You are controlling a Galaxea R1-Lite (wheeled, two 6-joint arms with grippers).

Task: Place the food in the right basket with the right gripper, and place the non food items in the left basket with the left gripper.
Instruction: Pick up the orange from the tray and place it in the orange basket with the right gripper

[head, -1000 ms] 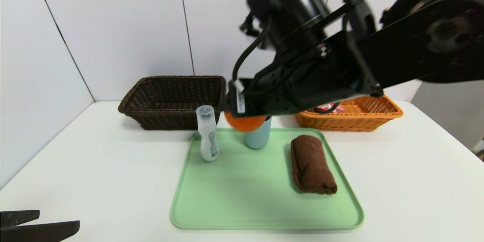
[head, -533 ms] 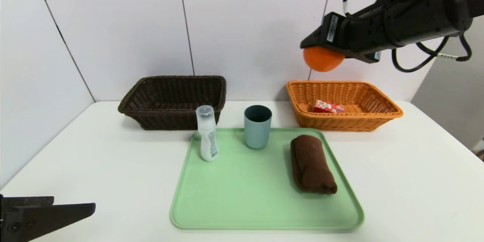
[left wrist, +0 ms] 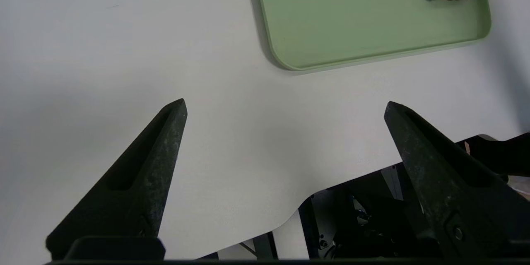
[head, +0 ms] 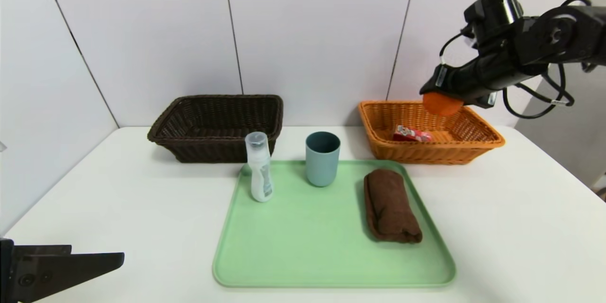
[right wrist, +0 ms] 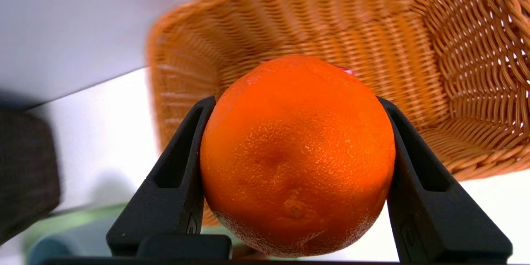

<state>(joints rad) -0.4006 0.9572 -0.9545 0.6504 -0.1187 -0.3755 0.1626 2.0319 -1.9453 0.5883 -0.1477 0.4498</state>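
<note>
The right gripper (head: 442,102) is up in the air over the orange basket (head: 483,144), at its far side, and its two black fingers (right wrist: 174,182) press an orange (right wrist: 296,155) from both sides. So the pincer is approx. half wide and it holds the fruit firmly. In the right wrist view the orange hides most of the basket floor; the woven walls and part of the floor show around it. In the head view the fruit (head: 440,104) hangs above the basket rim, not touching the weave.

Inside the orange basket lies a small red packet (head: 411,133), flat on the bottom, towards the side nearer the tray.

The left gripper (left wrist: 285,105) is raised over the near left corner of the white table (head: 118,199), well apart from all items. Its jaws stand wide and nothing is between them; under it is only bare table and, in the left wrist view, the near corner of the green tray (left wrist: 372,56).

The green tray (head: 307,255) sits in the middle of the table, in front of both baskets. On it are 3 things:
- a clear bottle (head: 259,168), upright, at the far left corner of the tray
- a blue-grey cup (head: 322,158), upright, at the far edge, beside the bottle but not touching
- a brown rolled towel (head: 390,206), lying along the right side of the tray

The dark brown basket (head: 215,125) stands at the far left, behind the bottle, near the wall. I see nothing in the part of its inside that shows.
</note>
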